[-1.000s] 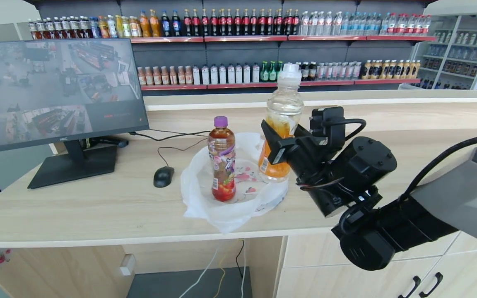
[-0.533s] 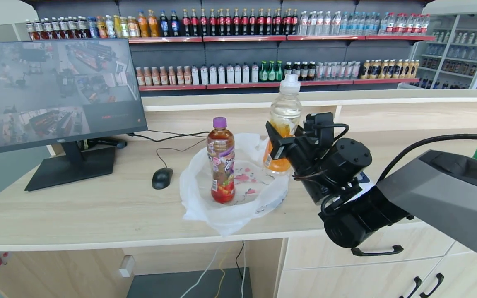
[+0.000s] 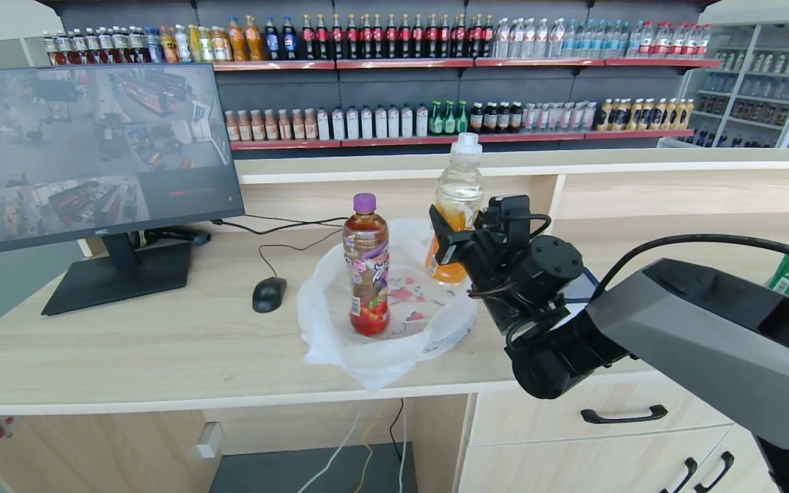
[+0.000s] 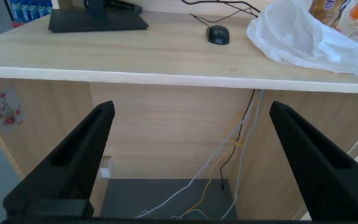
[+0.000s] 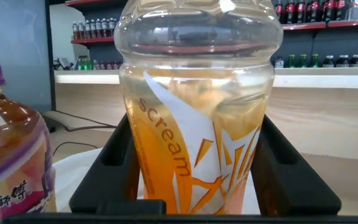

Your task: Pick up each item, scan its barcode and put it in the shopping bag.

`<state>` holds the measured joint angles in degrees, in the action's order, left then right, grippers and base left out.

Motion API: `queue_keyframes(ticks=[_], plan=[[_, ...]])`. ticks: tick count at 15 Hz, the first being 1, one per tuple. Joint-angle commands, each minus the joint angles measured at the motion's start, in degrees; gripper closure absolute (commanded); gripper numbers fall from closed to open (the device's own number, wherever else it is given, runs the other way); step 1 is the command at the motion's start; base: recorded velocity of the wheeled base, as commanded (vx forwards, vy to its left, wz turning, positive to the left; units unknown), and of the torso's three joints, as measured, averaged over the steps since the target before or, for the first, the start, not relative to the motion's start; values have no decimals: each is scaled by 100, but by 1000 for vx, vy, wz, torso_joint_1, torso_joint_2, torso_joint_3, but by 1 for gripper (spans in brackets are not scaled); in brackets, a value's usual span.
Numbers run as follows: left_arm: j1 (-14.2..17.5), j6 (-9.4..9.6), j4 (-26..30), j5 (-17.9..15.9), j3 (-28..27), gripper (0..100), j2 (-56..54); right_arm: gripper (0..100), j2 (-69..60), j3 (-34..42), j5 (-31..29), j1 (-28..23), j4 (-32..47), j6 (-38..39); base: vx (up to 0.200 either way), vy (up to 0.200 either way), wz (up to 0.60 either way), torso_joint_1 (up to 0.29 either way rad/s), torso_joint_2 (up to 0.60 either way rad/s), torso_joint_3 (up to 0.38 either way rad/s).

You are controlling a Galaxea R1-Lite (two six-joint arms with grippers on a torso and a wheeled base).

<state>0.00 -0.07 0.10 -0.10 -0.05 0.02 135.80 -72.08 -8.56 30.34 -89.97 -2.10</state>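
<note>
At the far rim of the shopping bag (image 3: pixel 326 342) on the desk (image 3: pixel 161 342), right pincer (image 3: pixel 449 239) grips the orange bottle (image 3: pixel 458 198) low; released on crumpled plastic, it could topple into the purple-capped bottle (image 3: pixel 367 267).

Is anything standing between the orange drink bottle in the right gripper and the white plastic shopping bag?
Nothing visible blocks it. The right gripper holds the white-capped orange drink bottle at the white plastic shopping bag, by its far right rim. The purple-capped red tea bottle stands in the bag's middle, off to the left.
</note>
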Motion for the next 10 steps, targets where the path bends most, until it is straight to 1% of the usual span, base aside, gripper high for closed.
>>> queue_keyframes(ticks=[1,3,6,10], plan=[[0,7,-1,1,-4,0,-2,100,166,-95,12,7,-3,-1,0,0,0,0,0,0],[0,-1,-1,1,-4,0,-2,100,368,-271,249,-11,-3,-1,0,0,0,0,0,0],[9,-1,-1,1,-4,0,-2,100,605,-509,276,7,-3,-10,0,0,0,0,0,0],[0,-1,-1,1,-4,0,-2,100,684,-500,276,-2,-3,-1,0,0,0,0,0,0]])
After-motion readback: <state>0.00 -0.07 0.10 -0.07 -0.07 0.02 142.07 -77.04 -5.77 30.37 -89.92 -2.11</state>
